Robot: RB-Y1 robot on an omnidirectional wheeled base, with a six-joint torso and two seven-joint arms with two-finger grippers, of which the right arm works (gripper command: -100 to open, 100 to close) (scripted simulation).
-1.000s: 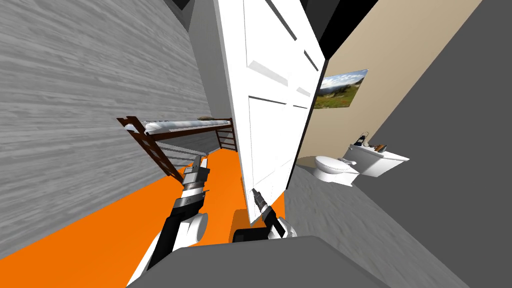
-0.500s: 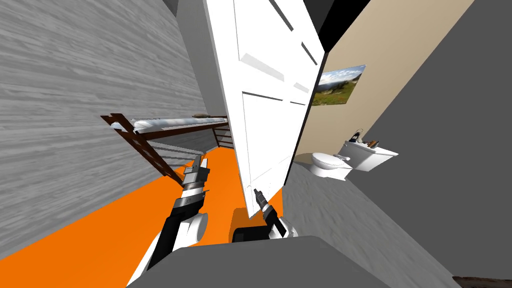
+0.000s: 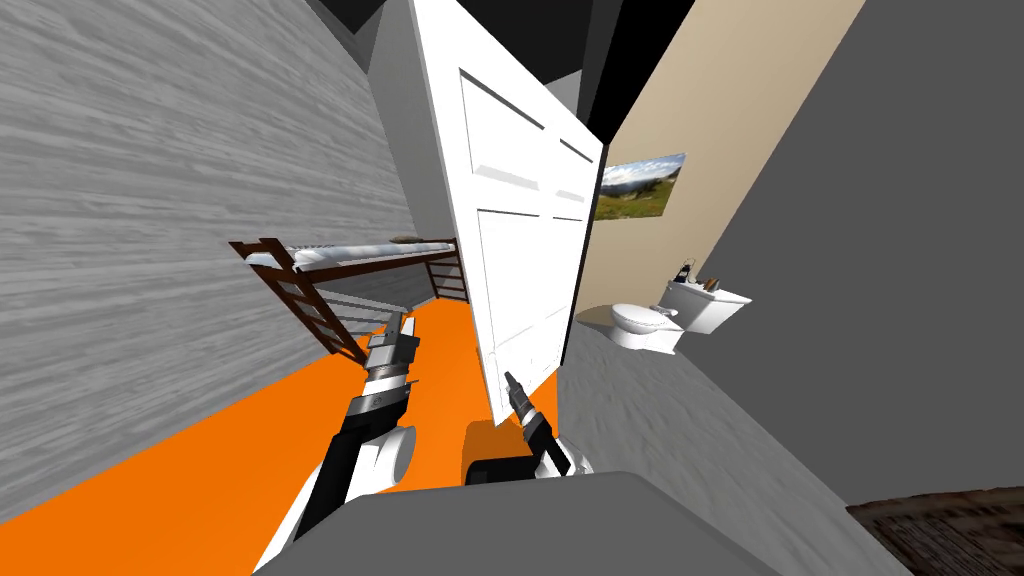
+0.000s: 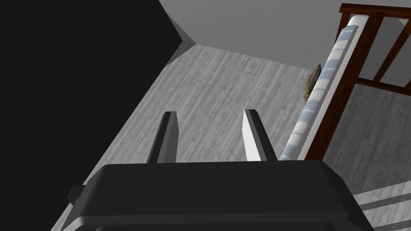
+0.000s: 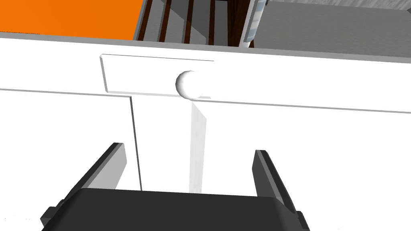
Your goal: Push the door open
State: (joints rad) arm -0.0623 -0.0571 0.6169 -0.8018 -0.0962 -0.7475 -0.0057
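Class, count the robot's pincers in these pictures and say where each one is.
2. The left pincer hangs over the orange floor beside the bed; the right pincer points at the white door, near its knob.

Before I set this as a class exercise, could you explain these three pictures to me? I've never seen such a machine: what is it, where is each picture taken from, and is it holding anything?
This is a simulated robot with two arms, standing in a house; its job is to push a door open. The wide picture comes from a camera on its head, looking steeply down. The other two come from cameras on its hands, each looking along that hand's two thin fingers.

The right gripper is open and holds nothing. It faces the white door, close to the round knob; whether it touches the door cannot be told. The left gripper is also open and empty, held out towards a bunk bed that stands on an orange floor. Past the door's free edge there is a toilet.
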